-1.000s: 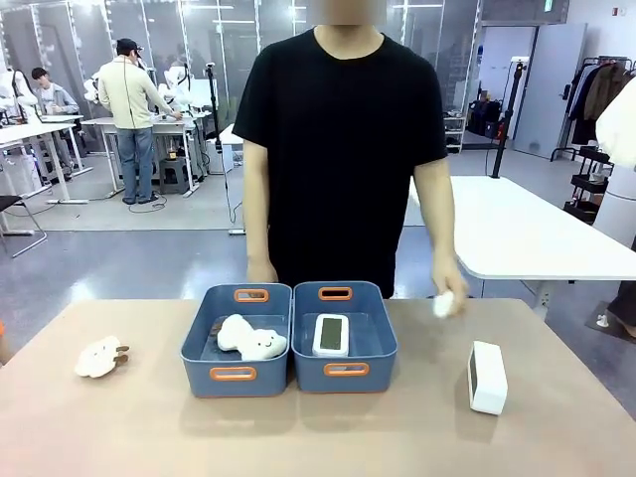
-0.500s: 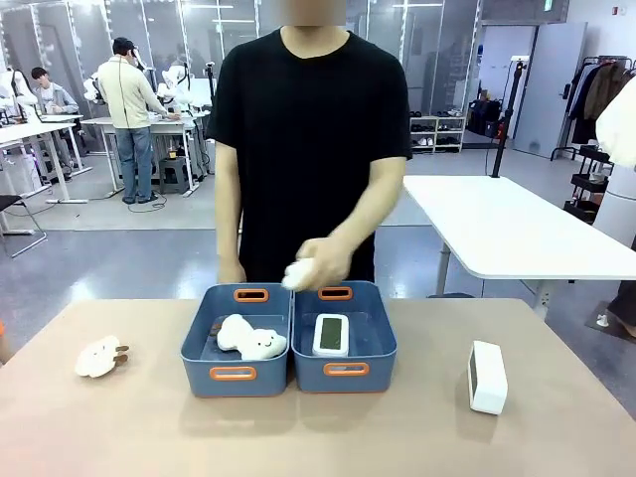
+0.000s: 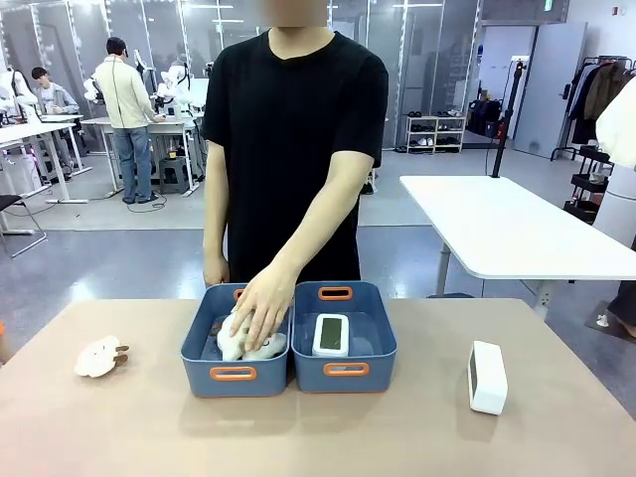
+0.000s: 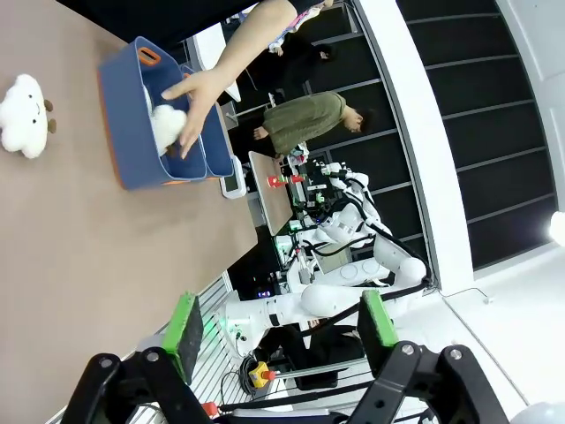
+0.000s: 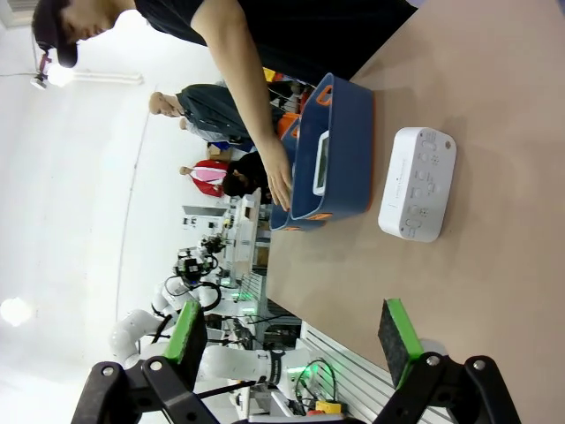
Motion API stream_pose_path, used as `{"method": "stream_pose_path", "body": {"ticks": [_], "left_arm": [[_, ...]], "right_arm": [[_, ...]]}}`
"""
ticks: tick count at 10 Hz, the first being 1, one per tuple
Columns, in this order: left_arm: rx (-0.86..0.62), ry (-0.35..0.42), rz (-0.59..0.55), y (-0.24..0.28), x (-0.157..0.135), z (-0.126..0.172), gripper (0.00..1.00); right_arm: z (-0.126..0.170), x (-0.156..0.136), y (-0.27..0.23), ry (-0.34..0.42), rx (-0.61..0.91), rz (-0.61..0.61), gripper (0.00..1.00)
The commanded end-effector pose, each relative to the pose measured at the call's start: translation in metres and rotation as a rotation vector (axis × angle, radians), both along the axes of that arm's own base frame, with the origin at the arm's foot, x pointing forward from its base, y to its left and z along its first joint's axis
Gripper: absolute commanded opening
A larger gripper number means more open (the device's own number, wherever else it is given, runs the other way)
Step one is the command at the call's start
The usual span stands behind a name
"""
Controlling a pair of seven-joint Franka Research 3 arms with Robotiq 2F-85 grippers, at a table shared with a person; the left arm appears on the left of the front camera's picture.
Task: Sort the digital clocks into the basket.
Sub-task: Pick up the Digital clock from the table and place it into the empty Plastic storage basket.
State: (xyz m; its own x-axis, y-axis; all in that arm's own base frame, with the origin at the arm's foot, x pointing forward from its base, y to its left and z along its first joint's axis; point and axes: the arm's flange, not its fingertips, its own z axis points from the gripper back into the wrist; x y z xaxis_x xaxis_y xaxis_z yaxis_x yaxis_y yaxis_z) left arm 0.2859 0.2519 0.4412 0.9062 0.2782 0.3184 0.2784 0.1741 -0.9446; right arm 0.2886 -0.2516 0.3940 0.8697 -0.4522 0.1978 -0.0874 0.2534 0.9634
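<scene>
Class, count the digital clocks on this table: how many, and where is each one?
2. One digital clock lies screen-up in the right-hand basket; the other clock stands on the table further right. The person's hand hides part of the left basket.

The left bin [image 3: 199, 348] and the right basket [image 3: 383, 343] are finished in blue-grey, with handle slots rimmed in orange. The digital clock [image 3: 331, 335] and the second digital clock [image 3: 487, 378] are cased in white, with dark grey screens. The plush toy [image 3: 99, 357] is coloured white with brown parts. The table [image 3: 318, 437] is surfaced in plain tan. A plain black T-shirt [image 3: 293, 129] is worn by the person. Green pads [image 4: 187, 323] are fitted to the black left gripper [image 4: 281, 325] and right gripper [image 5: 291, 340].
</scene>
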Motion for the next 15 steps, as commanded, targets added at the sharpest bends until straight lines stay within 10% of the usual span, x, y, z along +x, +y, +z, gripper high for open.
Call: {"method": "stream_pose_path", "body": {"ticks": [1, 9, 15], "left_arm": [[0.016, 0.016, 0.013, -0.003, -0.002, 0.001, 0.90], [0.016, 0.016, 0.013, -0.003, -0.002, 0.001, 0.90], [0.016, 0.016, 0.013, -0.003, -0.002, 0.001, 0.90]], "right_arm": [[0.022, 0.011, 0.028, 0.105, -0.178, 0.029, 1.00], [0.045, 0.076, 0.231, 0.244, -1.032, 0.070, 1.00], [0.056, 0.079, 0.242, 0.193, -1.015, 0.094, 1.00]]}}
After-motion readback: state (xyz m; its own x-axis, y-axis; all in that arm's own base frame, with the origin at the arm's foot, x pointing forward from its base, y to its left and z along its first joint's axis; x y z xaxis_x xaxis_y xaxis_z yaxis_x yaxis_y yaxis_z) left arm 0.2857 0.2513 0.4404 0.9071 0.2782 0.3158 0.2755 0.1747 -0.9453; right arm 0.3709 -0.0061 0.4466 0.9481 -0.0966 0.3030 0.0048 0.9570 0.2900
